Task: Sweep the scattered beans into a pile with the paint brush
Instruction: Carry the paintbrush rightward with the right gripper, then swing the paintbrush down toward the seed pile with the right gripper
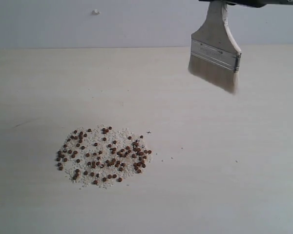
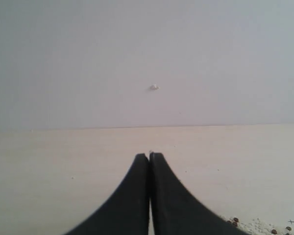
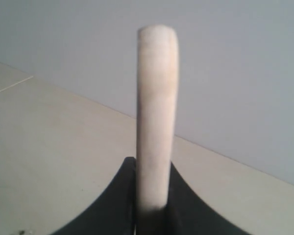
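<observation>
Right gripper (image 3: pixel 152 208), nearly closed, clamped the cream wooden handle of the wide white-bristled paint brush (image 1: pixel 216 48) above the pale table (image 1: pixel 234 185). The tiny reddish-brown round beans (image 1: pixel 103 156) lay well apart from its bristles; a hard stroke risked rescattering them.

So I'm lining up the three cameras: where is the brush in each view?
Exterior: brush at top right, bristles down.
Left wrist: not in it.
Right wrist: its handle stands at centre, between the jaws.
Shared landmark: the far edge of the table against the wall, seen in all three.
</observation>
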You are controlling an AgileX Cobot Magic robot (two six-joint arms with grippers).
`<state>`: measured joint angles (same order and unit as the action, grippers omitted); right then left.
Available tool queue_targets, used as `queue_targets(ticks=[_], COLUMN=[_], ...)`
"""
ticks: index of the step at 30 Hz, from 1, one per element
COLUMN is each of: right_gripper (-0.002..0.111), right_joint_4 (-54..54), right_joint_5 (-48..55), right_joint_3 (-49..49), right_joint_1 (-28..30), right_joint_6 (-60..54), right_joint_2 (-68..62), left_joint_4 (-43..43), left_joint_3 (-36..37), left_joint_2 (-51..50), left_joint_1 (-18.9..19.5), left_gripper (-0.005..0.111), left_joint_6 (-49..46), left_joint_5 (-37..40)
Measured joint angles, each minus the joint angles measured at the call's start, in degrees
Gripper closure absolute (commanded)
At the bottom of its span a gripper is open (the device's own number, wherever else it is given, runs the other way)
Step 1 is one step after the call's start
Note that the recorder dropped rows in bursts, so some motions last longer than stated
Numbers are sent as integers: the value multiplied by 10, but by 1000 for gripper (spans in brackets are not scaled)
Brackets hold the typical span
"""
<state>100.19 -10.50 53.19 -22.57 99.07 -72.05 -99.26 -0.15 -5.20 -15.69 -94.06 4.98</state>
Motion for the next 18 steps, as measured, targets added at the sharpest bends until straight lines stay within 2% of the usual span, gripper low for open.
queue_targets(ticks=[2,4,7,12,15,18], right_gripper=[108,108,108,108,108,108], right_joint_4=[-28,-132,-347,-706,-895,-1116], right_joint_5=[16,27,33,19,-49,-191], right_joint_3=[-20,-46,-87,-151,-187,-227], right_joint_1=[0,0,-2,-32,-68,-137], right_joint_6=[-56,-204,-527,-973,-1186,-1388], right_joint_2=[8,14,17,17,17,7], left_joint_4=[0,0,0,0,0,0], left_joint_3=[0,0,0,0,0,0], left_joint_2=[0,0,0,0,0,0], left_joint_1=[0,0,0,0,0,0], left_gripper=[107,107,107,107,107,107], left_joint_6=[0,0,0,0,0,0], left_joint_5=[0,0,0,0,0,0])
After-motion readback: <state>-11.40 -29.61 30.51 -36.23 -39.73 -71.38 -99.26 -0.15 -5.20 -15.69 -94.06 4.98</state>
